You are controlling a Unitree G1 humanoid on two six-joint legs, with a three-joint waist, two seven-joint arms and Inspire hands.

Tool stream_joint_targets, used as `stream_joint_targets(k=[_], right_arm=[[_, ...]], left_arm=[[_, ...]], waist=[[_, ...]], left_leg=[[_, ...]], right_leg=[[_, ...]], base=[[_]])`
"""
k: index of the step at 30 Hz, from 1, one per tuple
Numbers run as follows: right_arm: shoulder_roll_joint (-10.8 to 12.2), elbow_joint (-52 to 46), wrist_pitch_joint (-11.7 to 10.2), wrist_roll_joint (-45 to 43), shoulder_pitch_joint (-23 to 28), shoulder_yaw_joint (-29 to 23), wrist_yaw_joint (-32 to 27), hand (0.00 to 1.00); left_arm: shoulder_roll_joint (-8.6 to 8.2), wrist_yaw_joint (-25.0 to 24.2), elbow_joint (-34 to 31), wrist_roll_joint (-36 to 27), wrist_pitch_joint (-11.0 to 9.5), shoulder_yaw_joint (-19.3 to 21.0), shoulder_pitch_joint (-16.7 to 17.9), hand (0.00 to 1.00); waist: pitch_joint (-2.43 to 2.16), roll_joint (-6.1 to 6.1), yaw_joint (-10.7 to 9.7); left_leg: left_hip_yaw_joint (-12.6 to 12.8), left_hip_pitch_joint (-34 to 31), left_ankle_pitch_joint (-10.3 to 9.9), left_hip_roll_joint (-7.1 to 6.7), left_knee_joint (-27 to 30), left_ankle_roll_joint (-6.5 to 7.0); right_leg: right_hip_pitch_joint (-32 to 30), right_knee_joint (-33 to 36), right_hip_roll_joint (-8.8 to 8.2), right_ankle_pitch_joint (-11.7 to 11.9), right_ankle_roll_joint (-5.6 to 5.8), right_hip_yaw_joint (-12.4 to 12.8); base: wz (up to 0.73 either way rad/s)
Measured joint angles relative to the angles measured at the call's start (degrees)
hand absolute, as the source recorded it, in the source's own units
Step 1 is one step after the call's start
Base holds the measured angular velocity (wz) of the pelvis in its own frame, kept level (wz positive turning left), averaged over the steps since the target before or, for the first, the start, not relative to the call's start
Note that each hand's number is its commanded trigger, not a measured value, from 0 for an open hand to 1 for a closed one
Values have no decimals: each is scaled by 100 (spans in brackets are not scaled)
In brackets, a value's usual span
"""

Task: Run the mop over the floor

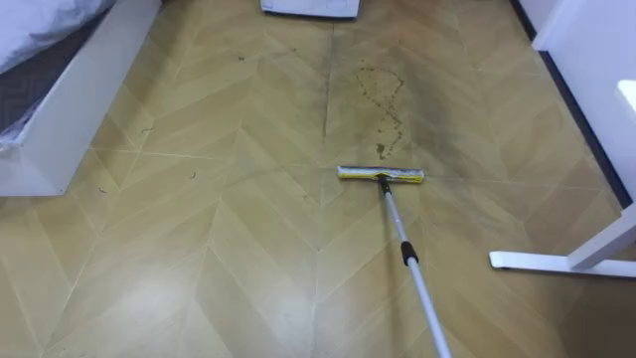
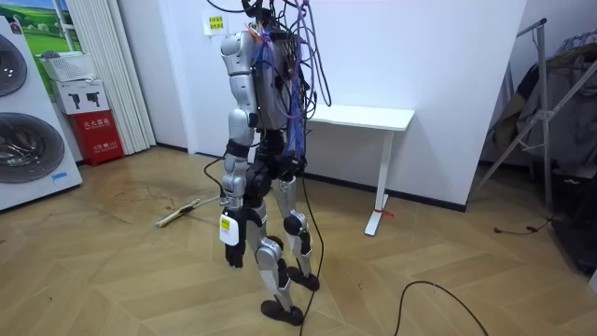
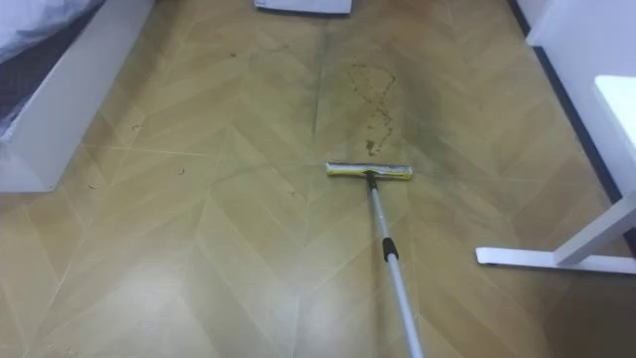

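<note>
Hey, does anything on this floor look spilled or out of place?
Yes. A trail of brown stains runs over the wooden floor just beyond the mop head, inside a darker smudged patch. Small dark specks lie scattered further left. The mop head itself sits flat and looks fine.

Illumination was even and fairly bright. A pale sheen lay on the floor (image 1: pixel 139 298) at lower left; a dim patch darkened boards beyond the mop head (image 1: pixel 381 176).

- Home-like room.
- Bed (image 1: pixel 75 94) with white frame and bedding.
- Washing machine (image 2: pixel 20 140) beside long curtain (image 2: pixel 107 75).
- White desk (image 2: pixel 366 117) against wall.
- Wood herringbone floor (image 2: pixel 140 275).
</note>
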Motion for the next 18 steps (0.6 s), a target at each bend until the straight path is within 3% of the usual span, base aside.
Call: stream_joint_targets(k=[8,13,18], right_arm=[[5,33,1,-4,48,-5,-201,100],[7,145,1,9,33,-4,-237,100],[16,294,14,99,-13,-5,-262,100]], left_arm=[[-52,130,7,-1,14,-101,35,0],[-50,229,17,-6,20,-102,2,0],[-51,324,117,-13,14,-102,-129,0]], waist=[[-13,76,-7],[-58,57,-8],[-57,50,-38]], left_leg=[[7,-57,0,-2,3,0],[16,-225,1,-3,76,1],[-17,-548,1,-8,274,1]], right_leg=[[-93,76,-15,-13,-1,-12],[-284,120,-25,-20,-8,-3],[-566,328,-64,-95,-26,-37]], base=[[0],[0],[4]])
